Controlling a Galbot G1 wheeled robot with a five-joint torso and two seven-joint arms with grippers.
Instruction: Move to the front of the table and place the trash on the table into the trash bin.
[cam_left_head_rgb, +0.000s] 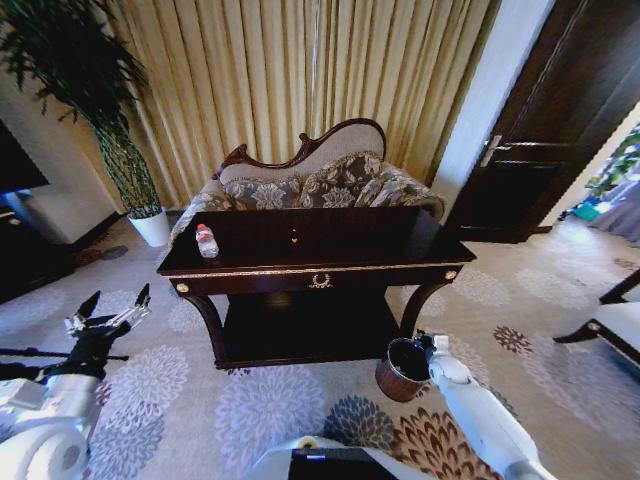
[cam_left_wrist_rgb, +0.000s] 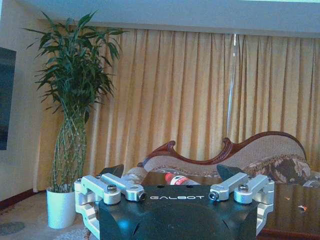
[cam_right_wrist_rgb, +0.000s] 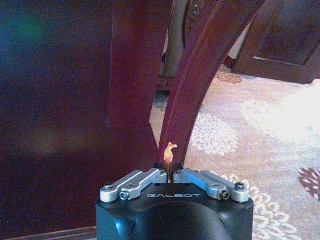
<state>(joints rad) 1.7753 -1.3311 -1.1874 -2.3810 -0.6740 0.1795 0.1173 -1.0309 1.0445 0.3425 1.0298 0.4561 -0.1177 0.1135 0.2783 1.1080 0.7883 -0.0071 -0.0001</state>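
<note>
The dark glossy table (cam_left_head_rgb: 360, 240) stands before me. On its left end lies a small white-and-red piece of trash (cam_left_head_rgb: 206, 241), shaped like a little bottle (cam_left_wrist_rgb: 177, 179). A tiny orange scrap (cam_left_head_rgb: 294, 238) rests near the top's middle (cam_left_wrist_rgb: 301, 207). The reddish-brown trash bin (cam_left_head_rgb: 396, 372) sits on the carpet by the table's right leg. My right gripper (cam_left_head_rgb: 428, 345) hovers at the bin's rim, shut on another orange scrap (cam_right_wrist_rgb: 170, 152), with the curved table leg (cam_right_wrist_rgb: 200, 75) just beyond. My left gripper (cam_left_head_rgb: 118, 296) hangs open low on the left, short of the table (cam_left_wrist_rgb: 170, 175).
A sofa (cam_left_head_rgb: 320, 180) stands behind the table against gold curtains. A tall plant in a white pot (cam_left_head_rgb: 152, 226) is at the back left, a dark door (cam_left_head_rgb: 540, 150) at the right. A chair leg (cam_left_head_rgb: 600, 330) juts in at the right edge.
</note>
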